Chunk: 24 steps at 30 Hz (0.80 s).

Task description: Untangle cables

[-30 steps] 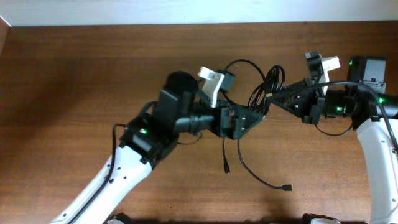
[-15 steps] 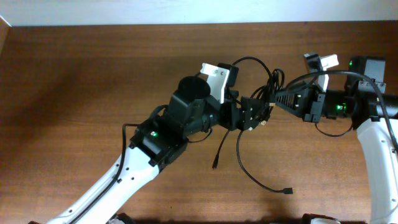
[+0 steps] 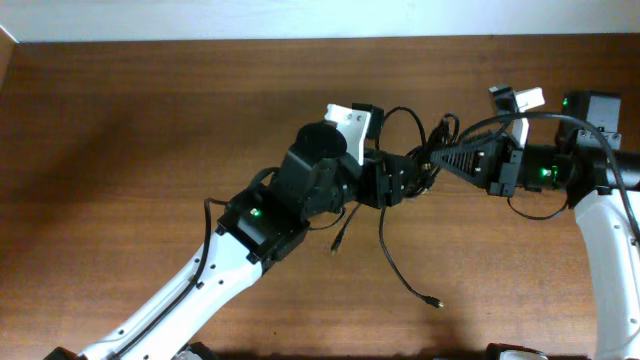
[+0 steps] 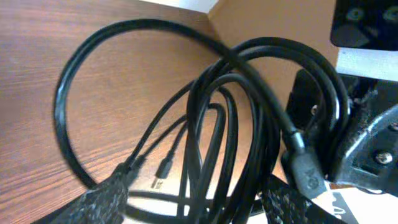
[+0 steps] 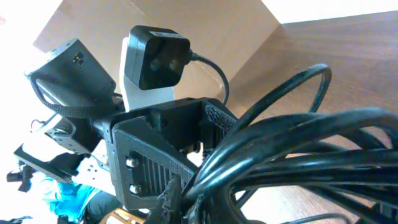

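Observation:
The cables (image 3: 428, 135) are a tangle of thin black cords hanging above the table between both arms. My right gripper (image 3: 436, 160) is shut on the bundle from the right; its fingers (image 5: 186, 196) pinch several strands (image 5: 298, 155). My left gripper (image 3: 405, 180) meets the bundle from the left. In the left wrist view my left gripper (image 4: 196, 205) stands open, fingers (image 4: 99, 202) apart, with several looped cords (image 4: 205, 124) passing between them. Two loose ends dangle below: one plug (image 3: 336, 246) and a longer strand's plug (image 3: 436, 301).
The brown wooden table (image 3: 120, 130) runs to a pale wall along the far edge. The left arm's white camera mount (image 3: 345, 120) sits close to the tangle. The left gripper's black body (image 5: 155, 155) and camera (image 5: 155, 56) fill the right wrist view.
My left arm has moved slightly toward the far edge of the table, and its fingers have narrowed around the cords. The dangling ends have swung left. The right gripper has held still.

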{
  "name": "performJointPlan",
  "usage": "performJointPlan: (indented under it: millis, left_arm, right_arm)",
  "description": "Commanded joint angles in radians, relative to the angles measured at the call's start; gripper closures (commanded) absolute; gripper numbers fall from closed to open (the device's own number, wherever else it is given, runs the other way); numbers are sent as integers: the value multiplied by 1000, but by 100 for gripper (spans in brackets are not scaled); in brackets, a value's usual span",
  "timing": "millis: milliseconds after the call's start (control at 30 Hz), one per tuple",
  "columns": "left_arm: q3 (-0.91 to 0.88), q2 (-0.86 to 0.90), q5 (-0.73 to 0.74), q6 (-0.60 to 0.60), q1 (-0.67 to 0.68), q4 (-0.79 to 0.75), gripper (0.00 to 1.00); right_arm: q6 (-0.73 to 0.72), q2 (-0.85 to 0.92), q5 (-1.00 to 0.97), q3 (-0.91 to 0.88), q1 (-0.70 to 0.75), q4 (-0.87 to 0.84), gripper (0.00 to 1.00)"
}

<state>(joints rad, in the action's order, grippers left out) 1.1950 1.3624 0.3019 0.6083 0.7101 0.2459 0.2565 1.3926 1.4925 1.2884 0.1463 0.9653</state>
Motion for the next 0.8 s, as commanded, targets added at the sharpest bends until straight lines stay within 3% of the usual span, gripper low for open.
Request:
performJointPlan:
  millis: [0, 33, 67, 100, 133, 300, 400, 500, 600, 667, 767]
  left_arm:
    - [3, 6, 80, 5, 10, -6, 36]
    - [3, 6, 80, 5, 10, -6, 41]
    - [3, 6, 80, 5, 10, -6, 57]
    - [3, 6, 80, 5, 10, -6, 95]
    - [3, 6, 80, 5, 10, -6, 100]
    - [3, 6, 87, 5, 10, -6, 100]
    - [3, 0, 87, -34, 9, -6, 100]
    - [3, -41, 87, -110, 9, -15, 100]
    - [3, -48, 83, -110, 9, -22, 100]
    - [3, -51, 75, -110, 9, -29, 100]
    - [3, -52, 24, -109, 9, -32, 100]
  right_arm:
    - [-3, -10, 60, 11, -4, -2, 96]
    - [-4, -10, 60, 11, -4, -2, 96]
    - [-4, -10, 60, 11, -4, -1, 96]
    - [-4, -10, 60, 11, -4, -1, 96]
    - [-4, -10, 60, 11, -4, -2, 96]
    - [-4, -10, 60, 11, -4, -2, 96]
    - [-8, -10, -46, 11, -2, 14, 95]
    - [-7, -10, -95, 11, -2, 33, 64]
    - [-8, -10, -113, 11, -2, 33, 60]
    - [-7, -10, -218, 11, -2, 72, 47]
    - [-1, -10, -232, 11, -2, 103, 45]
